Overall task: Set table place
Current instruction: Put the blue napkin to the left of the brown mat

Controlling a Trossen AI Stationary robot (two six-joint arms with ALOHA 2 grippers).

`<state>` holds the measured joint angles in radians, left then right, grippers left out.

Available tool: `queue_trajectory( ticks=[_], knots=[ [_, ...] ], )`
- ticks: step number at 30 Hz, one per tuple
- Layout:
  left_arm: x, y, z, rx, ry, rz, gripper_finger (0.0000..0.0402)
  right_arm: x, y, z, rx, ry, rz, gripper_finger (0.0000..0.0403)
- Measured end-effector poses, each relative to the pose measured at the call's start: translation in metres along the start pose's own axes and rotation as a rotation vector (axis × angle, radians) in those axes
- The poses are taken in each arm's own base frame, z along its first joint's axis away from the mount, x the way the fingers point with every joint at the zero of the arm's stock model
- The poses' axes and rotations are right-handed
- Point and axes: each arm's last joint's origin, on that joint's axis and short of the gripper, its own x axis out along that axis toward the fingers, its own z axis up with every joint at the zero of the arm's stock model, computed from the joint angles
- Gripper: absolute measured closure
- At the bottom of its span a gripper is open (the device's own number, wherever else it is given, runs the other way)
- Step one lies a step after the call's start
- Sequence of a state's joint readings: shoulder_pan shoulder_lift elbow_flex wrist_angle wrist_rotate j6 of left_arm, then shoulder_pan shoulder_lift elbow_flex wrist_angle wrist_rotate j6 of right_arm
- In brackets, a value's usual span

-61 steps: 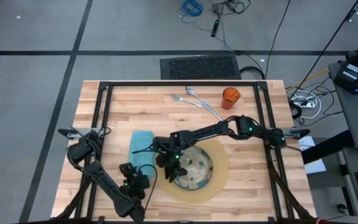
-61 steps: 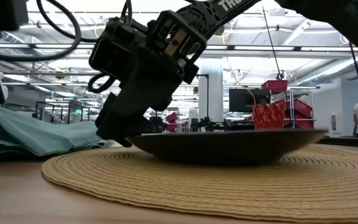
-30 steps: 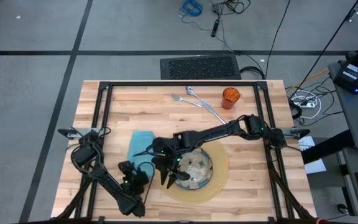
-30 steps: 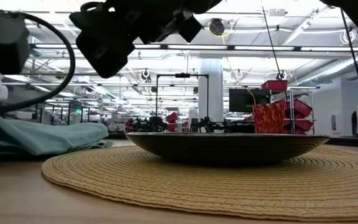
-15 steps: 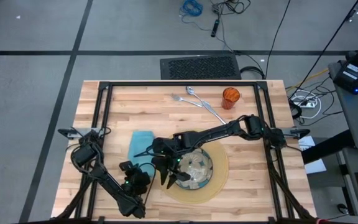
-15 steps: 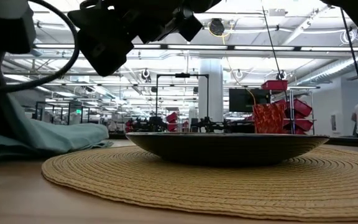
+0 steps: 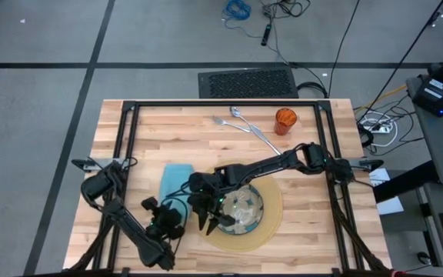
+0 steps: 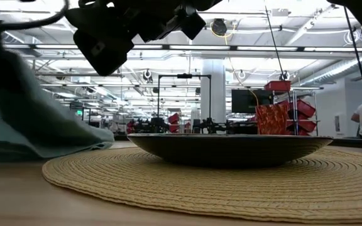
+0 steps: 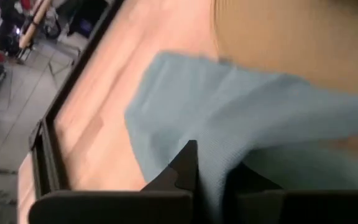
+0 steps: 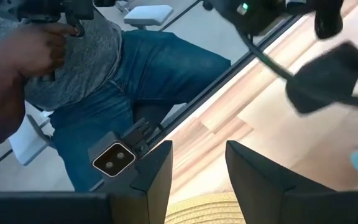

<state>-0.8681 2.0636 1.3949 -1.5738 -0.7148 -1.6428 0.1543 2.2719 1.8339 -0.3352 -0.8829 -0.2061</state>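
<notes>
The teal napkin (image 7: 177,177) lies on the table (image 7: 152,123) left of the round tan mat (image 7: 271,219), which bears the glass plate (image 7: 241,208). My left gripper (image 7: 172,214) is at the napkin's near end and shut on it. My right gripper (image 7: 210,219) hangs open above the plate's left rim, its fingers (image 10: 160,168) apart with nothing between them. Fork, spoon and knife (image 7: 241,123) lie by the orange cup (image 7: 284,121) at the far side. My left gripper pinches the napkin's near end (image 9: 207,155) between its two fingers (image 9: 185,168), coming slanting down from the near left. That end is raised off the table (image 8: 24,119), while the far part (image 7: 177,171) still lies on the wood. How many layers are held cannot be told.
Black frame rails (image 7: 129,154) run along the table's left, right and far sides. A person in jeans (image 10: 104,93) sits close beyond the table's near edge. Bare wood shows between the napkin and the cutlery.
My left gripper has shut on the napkin's near end, rolled and risen a little. That end has come up off the table and now stands high at the low view's left, while the far part stays down.
</notes>
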Motion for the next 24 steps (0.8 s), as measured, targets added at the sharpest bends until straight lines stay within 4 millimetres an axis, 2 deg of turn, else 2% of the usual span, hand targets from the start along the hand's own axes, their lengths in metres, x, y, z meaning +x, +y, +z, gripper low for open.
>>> queue_trajectory(
  ticks=[5, 8, 16, 20, 24],
  knots=[
    [0.002, 0.012, 0.021, -0.048, -0.087, -0.018, 0.0401, 0.002, 0.001, 0.002, -0.014, -0.009, 0.001, 0.0261],
    [0.003, 0.013, 0.024, -0.051, -0.096, -0.022, 0.0402, 0.002, 0.001, 0.002, -0.013, -0.007, -0.009, 0.0261],
    [-0.004, 0.019, 0.036, -0.19, -0.235, -0.087, 0.0401, 0.002, 0.0, 0.002, -0.028, 0.0, -0.044, 0.0261],
    [-0.003, 0.023, 0.034, -0.2, -0.2, -0.065, 0.0401, 0.002, 0.0, 0.002, -0.032, -0.001, -0.045, 0.0261],
    [0.004, 0.022, 0.017, -0.26, -0.13, -0.035, 0.0401, 0.002, 0.0, 0.002, -0.032, -0.001, -0.045, 0.0261]
  ],
)
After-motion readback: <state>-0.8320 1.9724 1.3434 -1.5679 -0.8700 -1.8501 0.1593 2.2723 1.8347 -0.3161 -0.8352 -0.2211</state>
